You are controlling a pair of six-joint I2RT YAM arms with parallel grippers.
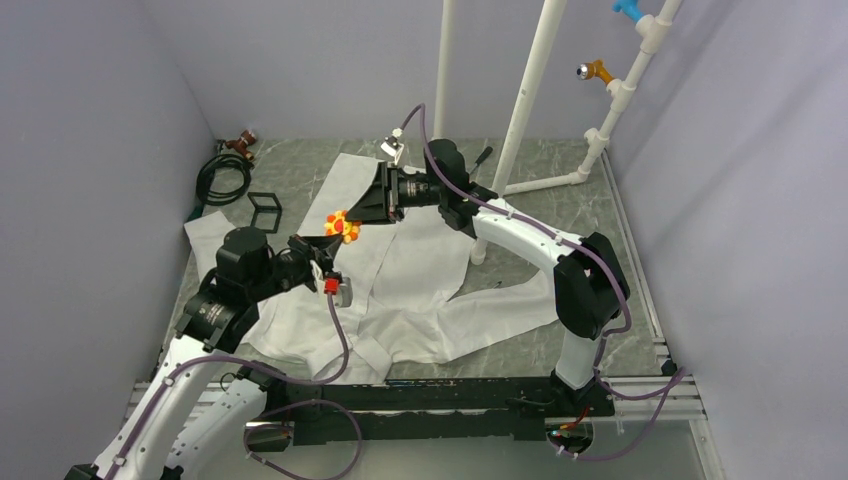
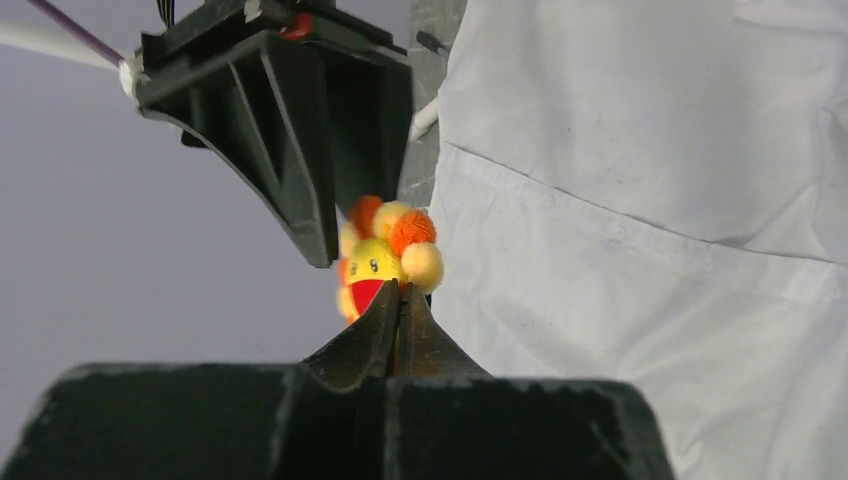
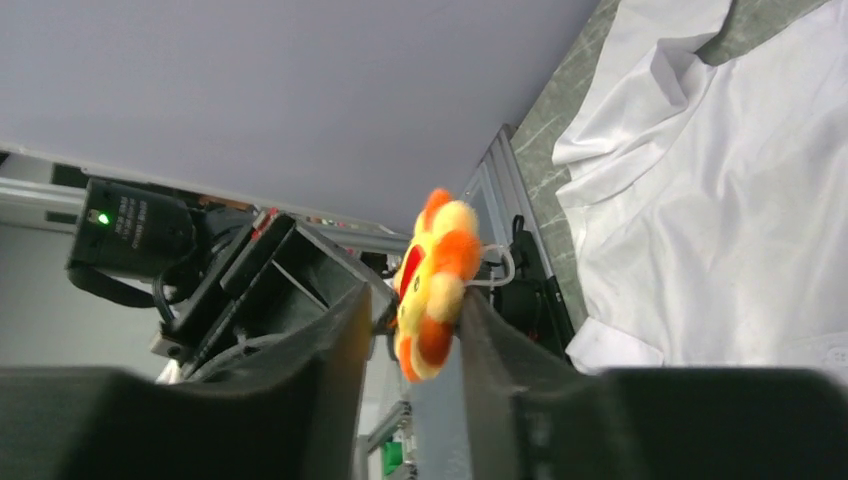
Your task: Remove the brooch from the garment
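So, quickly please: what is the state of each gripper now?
Left gripper: shut, its tips pinching the brooch.
Right gripper: jaws around the brooch, opening to let go of it; the brooch is off the garment.

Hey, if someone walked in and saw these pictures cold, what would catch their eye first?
Probably the bright orange-and-yellow brooch, held in the air between the two arms' tips, above the left side of the white garment spread over the table. The left tool is pinched shut on its lower edge, while the right tool has a finger on either side of it. Next, the white pipe frame standing at the back right.
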